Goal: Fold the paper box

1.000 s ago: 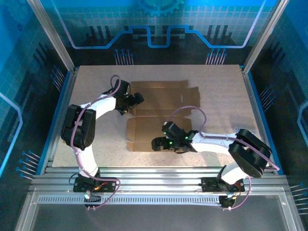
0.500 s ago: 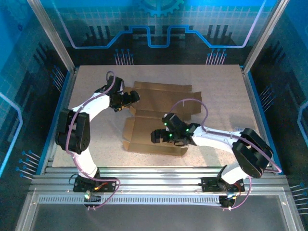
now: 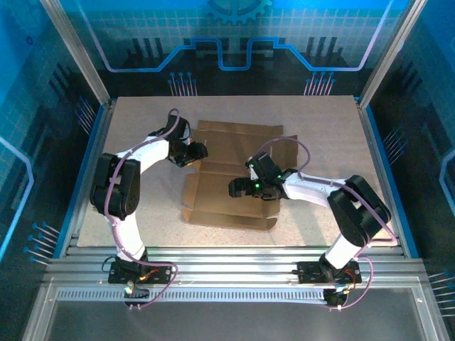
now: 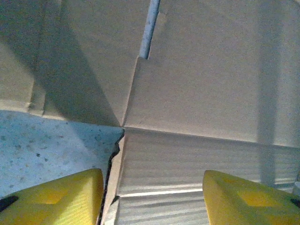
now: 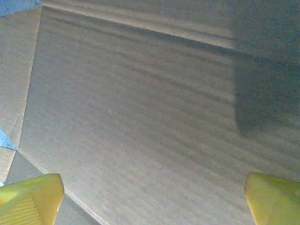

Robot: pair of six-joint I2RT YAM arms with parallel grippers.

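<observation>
With the paper box (image 3: 234,177) lying mostly flat mid-tabletop (image 3: 320,128), the left fingers (image 4: 56,194), half-spread astride its left flap edge, should pinch at the crease & lift w/o tearing, while the right fingers (image 5: 33,197), spread wide, press the base panel flat

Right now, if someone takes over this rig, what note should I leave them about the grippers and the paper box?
Left gripper: open, at the left edge of the paper box, holding nothing.
Right gripper: open, low over the box's middle panel, holding nothing.
Box: mid-table, mostly a flat sheet.
Done: no panel closed yet.
Left: raise the walls, tuck the flaps, close the lid.
</observation>
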